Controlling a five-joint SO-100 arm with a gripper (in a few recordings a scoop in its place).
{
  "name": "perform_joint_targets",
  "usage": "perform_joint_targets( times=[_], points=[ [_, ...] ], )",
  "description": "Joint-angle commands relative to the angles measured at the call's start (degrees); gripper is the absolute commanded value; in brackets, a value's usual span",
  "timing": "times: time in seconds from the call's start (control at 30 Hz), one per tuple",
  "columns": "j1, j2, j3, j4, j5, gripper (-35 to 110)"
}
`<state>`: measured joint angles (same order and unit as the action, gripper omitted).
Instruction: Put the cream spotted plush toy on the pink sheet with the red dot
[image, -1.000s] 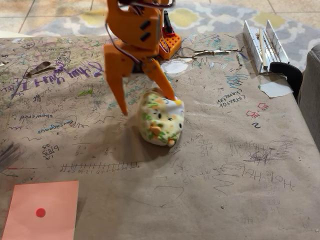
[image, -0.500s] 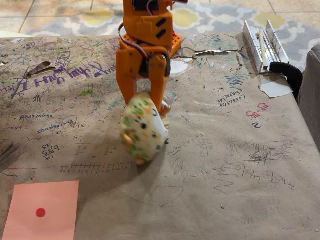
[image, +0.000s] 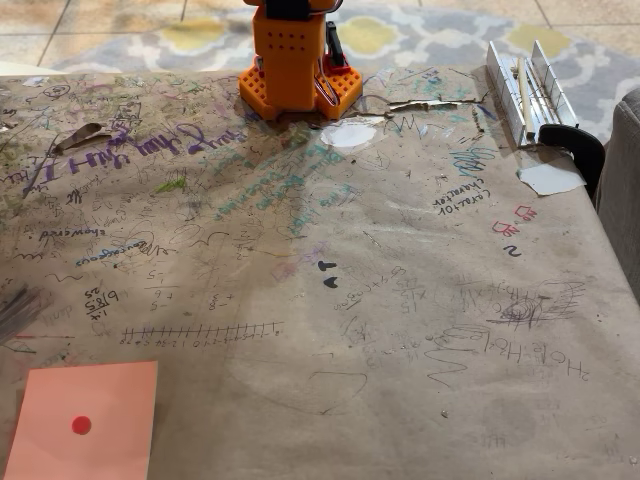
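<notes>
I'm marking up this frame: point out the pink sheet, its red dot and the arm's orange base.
pink sheet (image: 110, 400): fixed view, bare paper right of the dot.
red dot (image: 81, 425): fixed view, its centre.
orange base (image: 290, 60): fixed view, front face.

A: Where does the pink sheet with the red dot (image: 85, 420) lie?

B: At the near left corner of the scribbled brown paper table cover (image: 400, 330), flat, its dot near the middle.

A: And the arm's orange base (image: 297, 65)?

B: Far across the cover from the sheet, at the back edge. A white round patch (image: 348, 134) lies just beside the base, and metal rails (image: 528, 88) sit further right.
</notes>
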<state>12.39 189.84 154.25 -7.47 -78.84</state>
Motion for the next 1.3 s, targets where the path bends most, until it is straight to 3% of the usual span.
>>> perform_joint_targets(
  times=[0.0, 0.07, 0.2, 0.53, 0.63, 0.73, 0.83, 0.93, 1.27],
  points=[
    [0.0, 3.3, -19.7, 0.2, -2.4, 0],
    [0.1, 3.4, -29.2, 7.5, -1.8, 0],
    [0.2, 3.5, -37.4, 8.8, -3.6, 0],
    [0.1, 3.5, -34.8, 9.1, -5.0, 0],
    [1.2, 3.5, -24.6, 8.3, -3.8, 0],
    [3.9, 2.2, 0.2, -6.4, -6.6, 0],
    [4.1, 3.5, 24.0, -15.8, -11.9, 10],
    [5.4, 3.5, 23.7, -1.0, -14.4, 40],
    [3.8, 3.5, 23.7, -5.4, -12.1, 40]
  ],
)
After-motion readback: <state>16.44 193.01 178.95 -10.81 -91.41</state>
